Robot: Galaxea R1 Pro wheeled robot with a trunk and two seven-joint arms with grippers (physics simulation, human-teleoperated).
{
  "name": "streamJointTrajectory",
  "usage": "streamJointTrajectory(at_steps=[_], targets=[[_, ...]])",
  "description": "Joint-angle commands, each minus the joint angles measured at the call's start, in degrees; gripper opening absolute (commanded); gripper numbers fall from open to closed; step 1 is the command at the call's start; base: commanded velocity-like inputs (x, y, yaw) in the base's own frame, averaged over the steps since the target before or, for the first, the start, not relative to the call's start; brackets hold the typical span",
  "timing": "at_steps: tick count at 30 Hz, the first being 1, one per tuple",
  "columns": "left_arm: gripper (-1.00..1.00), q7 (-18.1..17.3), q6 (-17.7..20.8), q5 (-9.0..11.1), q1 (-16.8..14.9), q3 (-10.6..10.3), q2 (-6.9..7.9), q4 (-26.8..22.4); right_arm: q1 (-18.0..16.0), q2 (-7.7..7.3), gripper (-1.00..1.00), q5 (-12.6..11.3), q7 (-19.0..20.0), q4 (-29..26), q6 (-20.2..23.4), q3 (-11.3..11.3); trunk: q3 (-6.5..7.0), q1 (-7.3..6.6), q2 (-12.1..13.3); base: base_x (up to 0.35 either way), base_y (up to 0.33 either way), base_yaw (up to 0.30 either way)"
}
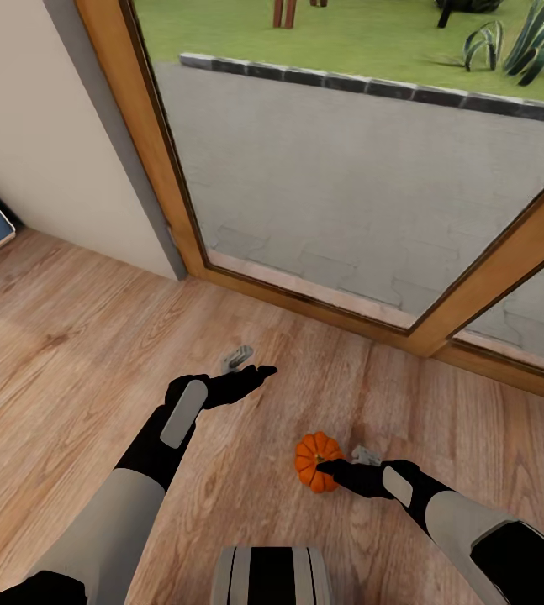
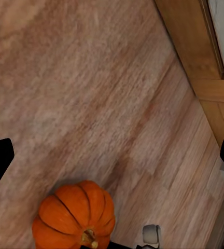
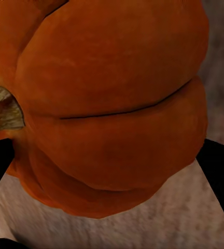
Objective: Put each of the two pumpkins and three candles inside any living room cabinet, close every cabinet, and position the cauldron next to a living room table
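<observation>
Orange pumpkin [image 1: 312,461] sits nearest us on the wooden floor [image 1: 70,353], with our right tool [image 1: 325,472] reaching in low from the right, fingers around it and seemingly clamped on it. Further out, our left tool [image 1: 255,376] hovers extended above the floor, fingers spread apart. Beyond stands the wood-framed glass door [image 1: 162,168]; we read no writing anywhere.

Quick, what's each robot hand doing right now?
Left tool: open, holding nothing, above the wooden floor.
Right tool: shut on the pumpkin.
</observation>
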Motion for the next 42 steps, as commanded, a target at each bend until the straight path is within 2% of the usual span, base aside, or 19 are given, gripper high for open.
streamJointTrajectory(at_steps=[1, 21, 42], targets=[[1.0, 0.6, 0.17, 0.59, -0.02, -0.05, 0.0, -0.09, -0.02, -0.06, -1.0, 0.49, -1.1, 0.03, -0.11, 0.23, -0.04, 0.01, -0.01, 0.0, 0.0, 0.0], [1.0, 0.68, 0.17, 0.52, -0.02, -0.03, 0.0, -0.08, -0.02, -0.06, -1.0, 0.5, -1.1, 0.03, -0.11, 0.22, -0.04, 0.01, -0.01, 0.0, 0.0, 0.0], [1.0, 0.73, 0.17, 0.52, -0.02, -0.06, 0.0, -0.08, -0.02, -0.06, -1.0, 0.48, -1.01, -0.01, -0.17, 0.26, 4.61, -0.53, 0.27, 0.0, 0.0, 0.0]])
